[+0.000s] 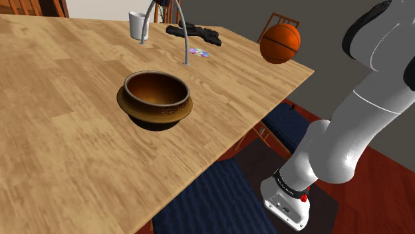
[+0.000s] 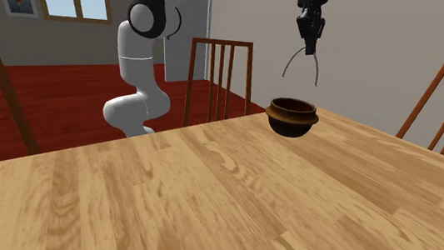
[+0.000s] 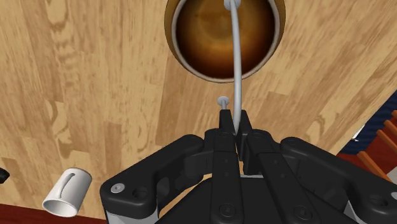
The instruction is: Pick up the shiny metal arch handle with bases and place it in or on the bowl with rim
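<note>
The black gripper is pinched shut on the crown of the shiny arch handle, which hangs in the air with both legs pointing down, clear of the wooden table. In the second exterior view, upper right of the frame, its two feet dangle just above the brown rimmed bowl without touching it. In the wrist view one leg runs out over the bowl's open mouth, while the other foot shows over bare wood just short of the rim. The bowl stands upright in the middle of the shoulder view. Other things cluster at the top of that frame, well apart from the bowl: a white mug standing upright, a flat black object whose kind I cannot tell, and a small colourful disc beside it. A basketball shows at the upper right, on the table near its far right corner. Blue-cushioned chairs are tucked along the table's lower right side, between it and the arm's stand.
</note>
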Robot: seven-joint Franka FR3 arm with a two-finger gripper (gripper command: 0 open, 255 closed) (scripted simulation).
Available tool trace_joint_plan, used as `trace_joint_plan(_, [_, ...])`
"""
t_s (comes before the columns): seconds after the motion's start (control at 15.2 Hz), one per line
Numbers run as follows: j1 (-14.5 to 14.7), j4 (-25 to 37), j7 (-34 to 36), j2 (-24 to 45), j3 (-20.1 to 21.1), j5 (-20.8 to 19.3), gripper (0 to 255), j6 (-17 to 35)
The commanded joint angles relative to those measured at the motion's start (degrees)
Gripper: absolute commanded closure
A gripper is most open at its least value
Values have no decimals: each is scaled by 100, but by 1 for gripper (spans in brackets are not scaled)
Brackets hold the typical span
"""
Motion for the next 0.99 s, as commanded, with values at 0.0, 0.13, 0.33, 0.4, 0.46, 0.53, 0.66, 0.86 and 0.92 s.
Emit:
trace_joint_plan(0.0, [-61, -374, -35, -165, -47, 113, 255, 243])
trace_joint_plan(0.13, [-97, -693, -62, -303, -87, 200, 255, 450])
trace_joint_plan(0.33, [-135, -1133, -96, -481, -137, 307, 255, 744])
trace_joint_plan(0.4, [-144, -1272, -106, -534, -152, 337, 255, 838])
trace_joint_plan(0.46, [-151, -1406, -115, -584, -167, 366, 255, 931])
trace_joint_plan(0.53, [-157, -1537, -123, -632, -180, 392, 255, 1022])
trace_joint_plan(0.66, [-166, -1788, -137, -719, -203, 439, 255, 1200])
trace_joint_plan(0.86, [-171, -1994, -146, -787, -222, 475, 255, 1348])
trace_joint_plan(0.92, [-171, -1993, -146, -787, -221, 475, 255, 1348])
